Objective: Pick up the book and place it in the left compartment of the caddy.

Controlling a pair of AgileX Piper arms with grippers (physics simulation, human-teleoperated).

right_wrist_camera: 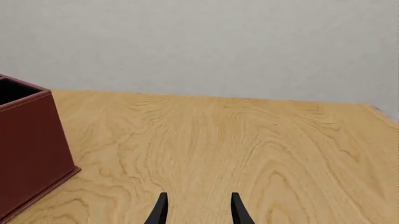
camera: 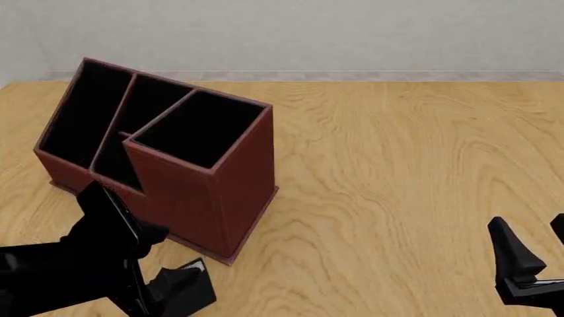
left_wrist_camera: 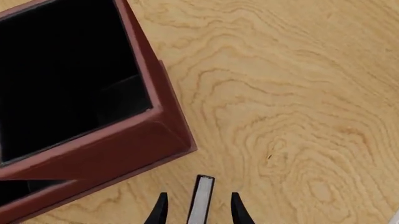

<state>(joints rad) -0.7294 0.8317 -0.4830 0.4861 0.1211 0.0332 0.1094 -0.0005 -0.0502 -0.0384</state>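
Observation:
The caddy (camera: pixel 240 178) is a dark reddish-brown box with three black compartments, standing at the table's left. Its tall section's corner fills one side of the left wrist view (left_wrist_camera: pixel 118 149). The book (left_wrist_camera: pixel 201 199) is thin and black with white page edges. It shows edge-on between the fingers of my left gripper (left_wrist_camera: pixel 198 211), with a gap on each side, just outside the caddy's base lip. From the front, the book's black cover and a white sliver of its pages show at the left gripper (camera: pixel 189 282). My right gripper (camera: pixel 534 249) hangs open and empty at the right front.
Bare wooden table (camera: pixel 397 165) stretches between the caddy and my right gripper. A pale wall runs behind the table's far edge (camera: pixel 352 76). The right wrist view catches the caddy's side wall (right_wrist_camera: pixel 28 149) and its base lip.

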